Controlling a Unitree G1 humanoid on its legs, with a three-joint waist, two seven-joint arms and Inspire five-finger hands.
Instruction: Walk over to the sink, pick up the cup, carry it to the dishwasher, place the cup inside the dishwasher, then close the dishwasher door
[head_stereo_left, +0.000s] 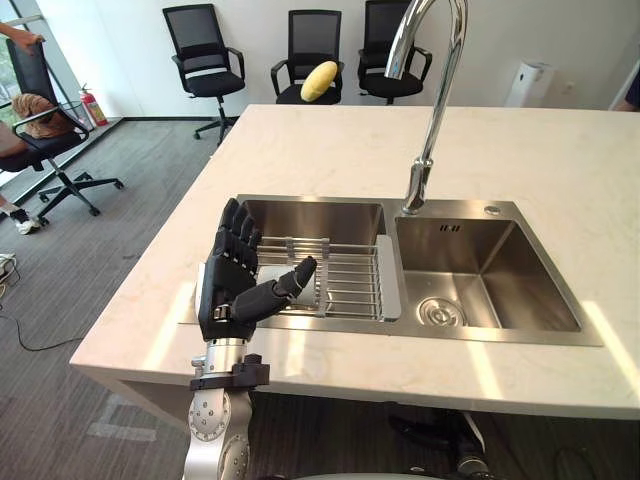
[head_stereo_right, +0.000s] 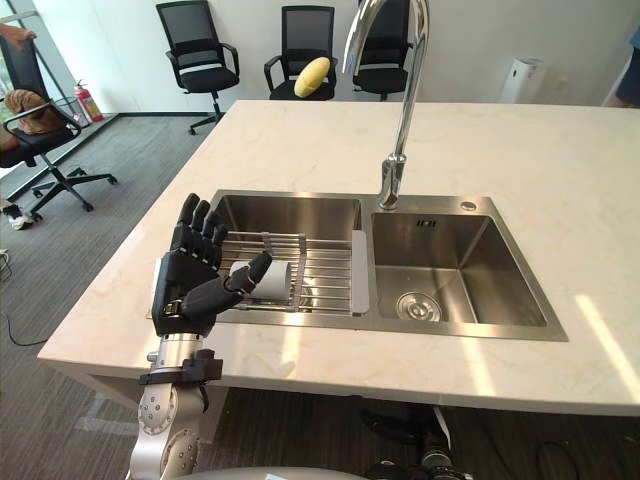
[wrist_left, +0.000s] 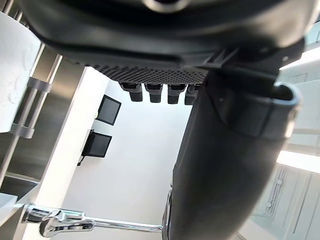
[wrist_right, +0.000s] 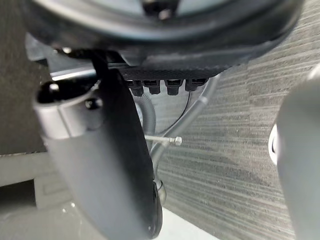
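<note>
The left robot hand (head_stereo_left: 228, 285) is held up over the near left corner of the sink (head_stereo_left: 500, 332), open, with its fingers straight and close together, pointing away from the robot. Its thumb sticks out sideways toward the cup (head_stereo_right: 275, 279). The thumb tip overlaps the cup in both eye views, but I cannot tell whether it really touches it. Nothing is gripped.

The cup is white and lies on its side on a wire rack (head_stereo_left: 350, 282) that spans the sink's left basin, just beside the open hand. The left wrist view shows the cup's pale wall next to the rack bars, past the palm.

The right robot hand (wrist_right: 165, 35) shows in its own wrist view, low over the grey carpeted floor (wrist_right: 240, 150), fingers relaxed and straight, holding nothing.

A tall curved tap (head_stereo_left: 430, 110) rises between the two basins, behind the rack. The right basin has only its drain (head_stereo_left: 440, 312). The pale stone surface (head_stereo_left: 330, 150) around the sink is bare. Beyond its far edge stand black office chairs (head_stereo_left: 200, 55), one with a yellow cushion (head_stereo_left: 318, 80) on its seat
</note>
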